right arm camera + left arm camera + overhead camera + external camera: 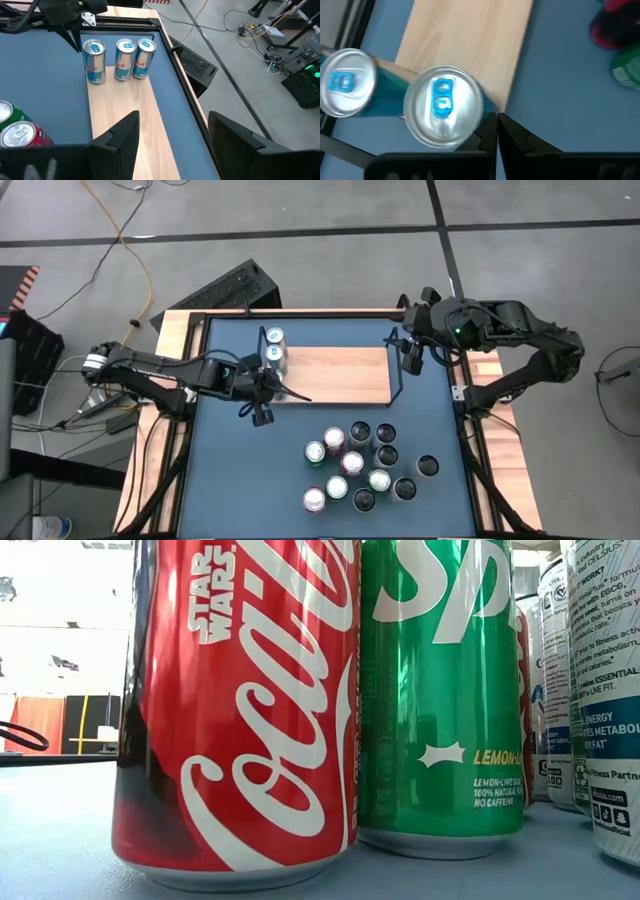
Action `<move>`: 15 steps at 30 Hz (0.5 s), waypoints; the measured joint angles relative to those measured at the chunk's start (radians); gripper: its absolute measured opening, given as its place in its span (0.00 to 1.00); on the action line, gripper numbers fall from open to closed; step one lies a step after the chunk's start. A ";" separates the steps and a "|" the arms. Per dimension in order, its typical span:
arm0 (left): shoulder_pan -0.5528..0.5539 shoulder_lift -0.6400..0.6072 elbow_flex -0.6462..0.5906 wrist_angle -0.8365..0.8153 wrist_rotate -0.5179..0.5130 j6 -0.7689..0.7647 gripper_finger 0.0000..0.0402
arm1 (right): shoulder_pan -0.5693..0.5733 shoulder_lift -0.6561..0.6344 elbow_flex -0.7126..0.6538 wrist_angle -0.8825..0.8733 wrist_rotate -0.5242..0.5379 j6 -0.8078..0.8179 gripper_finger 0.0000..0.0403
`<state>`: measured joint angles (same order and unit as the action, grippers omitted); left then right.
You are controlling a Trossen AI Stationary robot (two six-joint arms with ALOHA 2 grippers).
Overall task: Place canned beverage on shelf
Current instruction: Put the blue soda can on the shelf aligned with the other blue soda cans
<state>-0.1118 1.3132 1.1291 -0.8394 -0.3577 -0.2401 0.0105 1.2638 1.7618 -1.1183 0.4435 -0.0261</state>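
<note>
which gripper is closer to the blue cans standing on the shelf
Left. The left gripper, shut, sits right beside the blue cans on the shelf; the right gripper, open, hovers at the shelf's opposite end.

The shelf sits on the table toward the back, with three cans lined up on its left end. The left gripper hangs just beside that row, at the shelf's front edge. The loose cans cluster in front of the shelf, and the right gripper is over its right end.
</note>
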 joint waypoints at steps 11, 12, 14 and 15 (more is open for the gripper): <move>0.023 0.000 -0.006 -0.007 -0.033 -0.002 0.00 | 0.000 0.000 0.000 -0.001 0.000 0.000 0.56; 0.024 0.000 -0.006 -0.007 -0.034 -0.002 0.00 | 0.000 0.000 0.000 -0.001 0.000 0.000 0.56; 0.025 0.000 -0.006 -0.007 -0.041 -0.005 0.00 | 0.000 0.000 0.000 -0.001 0.000 0.000 0.56; 0.025 0.000 -0.006 -0.008 -0.050 -0.008 0.00 | 0.000 0.000 0.000 -0.001 0.000 0.000 0.56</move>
<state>-0.0868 1.3132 1.1229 -0.8470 -0.4076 -0.2479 0.0105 1.2636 1.7618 -1.1191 0.4431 -0.0257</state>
